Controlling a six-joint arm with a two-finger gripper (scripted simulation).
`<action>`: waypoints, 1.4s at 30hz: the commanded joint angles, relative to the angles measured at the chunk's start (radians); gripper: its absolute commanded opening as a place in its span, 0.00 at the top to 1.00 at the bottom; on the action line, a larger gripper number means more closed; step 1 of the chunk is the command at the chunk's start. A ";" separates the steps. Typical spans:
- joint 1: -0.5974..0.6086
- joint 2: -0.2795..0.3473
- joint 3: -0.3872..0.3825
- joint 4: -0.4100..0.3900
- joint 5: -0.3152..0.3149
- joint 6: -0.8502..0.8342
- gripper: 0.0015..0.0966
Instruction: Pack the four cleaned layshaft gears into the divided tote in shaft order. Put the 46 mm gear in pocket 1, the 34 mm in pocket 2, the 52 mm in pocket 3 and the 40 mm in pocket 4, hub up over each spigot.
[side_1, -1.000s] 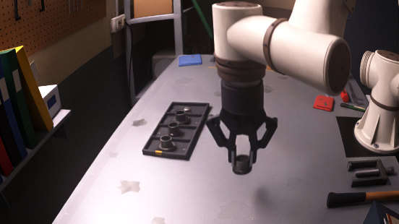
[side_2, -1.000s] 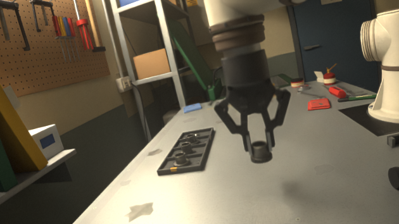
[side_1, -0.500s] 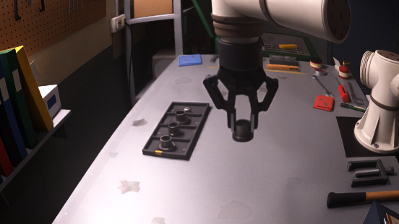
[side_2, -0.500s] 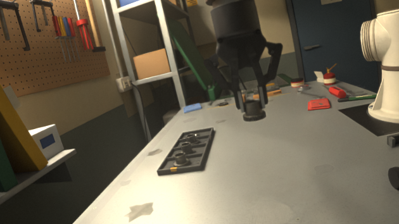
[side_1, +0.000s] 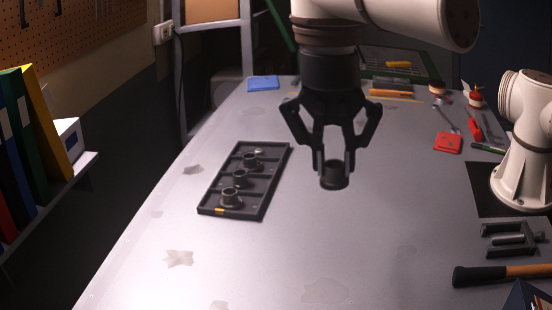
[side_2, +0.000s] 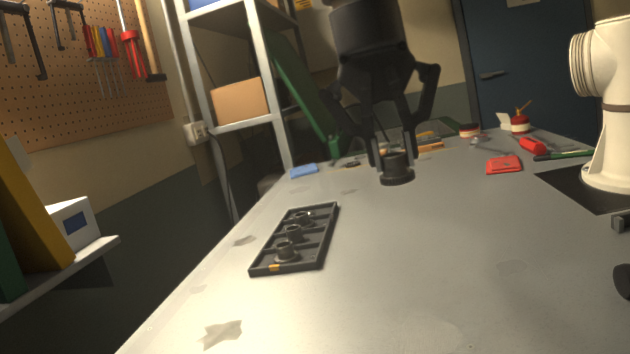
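The upper part of a dark gear [side_1: 333,174] [side_2: 396,169] is hidden between my fingers; I grip it by its hub, with its toothed rim hanging below, well above the table. My gripper [side_1: 333,162] [side_2: 393,150] is closed on it, to the right of and above the divided tote [side_1: 246,178] [side_2: 298,237]. The tote is a flat black tray lying on the left part of the table. Three of its pockets hold dark gears, hub up. The far pocket [side_1: 260,150] [side_2: 309,214] shows only a small bright spigot.
The table's left edge runs close beside the tote. A red pad [side_1: 447,142], a wrench and screwdrivers lie at the far right. The white robot base [side_1: 526,145] stands right, with a small vise [side_1: 510,238] and a hammer [side_1: 500,274] in front of it.
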 commanded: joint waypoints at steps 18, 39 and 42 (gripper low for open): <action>-0.295 0.032 0.069 0.001 -0.035 0.293 0.93; -0.680 0.180 0.360 0.000 -0.178 0.680 0.93; -0.699 0.192 0.385 0.000 -0.191 0.700 0.93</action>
